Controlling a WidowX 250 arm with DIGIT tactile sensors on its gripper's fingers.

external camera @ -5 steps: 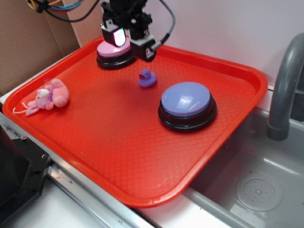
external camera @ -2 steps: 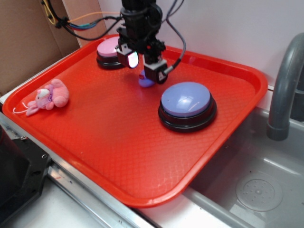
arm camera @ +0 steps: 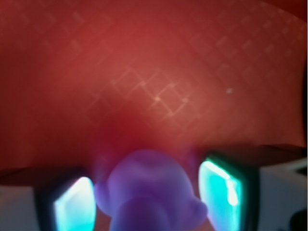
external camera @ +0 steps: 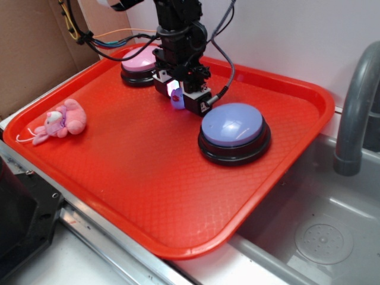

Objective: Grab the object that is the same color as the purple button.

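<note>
1. Between my two lit pads sits the purple duck, low on the red tray. In the wrist view a glowing pad stands on each side of it with a thin gap showing, so my gripper is spread around the duck and, as far as I can tell, not yet pressing on it.

2. From the exterior view only a sliver of the duck peeks out under me, near the back of the tray, between the purple button and the pink button.

3. I judge it light and rubbery: it should give a little under a squeeze and not break, but its rounded, smooth body could squirt out if I pinch high on the curve.

4. Best hold, I think, is across the widest part of the body, low down, pads flat on its two sides; the head is narrower and would roll.

5. The purple button is just beside my right-hand housing, near enough that my cable side could brush it on closing or lifting.

6. The pink button is behind me, apart. The pink plush toy lies well off at the tray's left edge, no hindrance. The sink is off the tray entirely.
</note>
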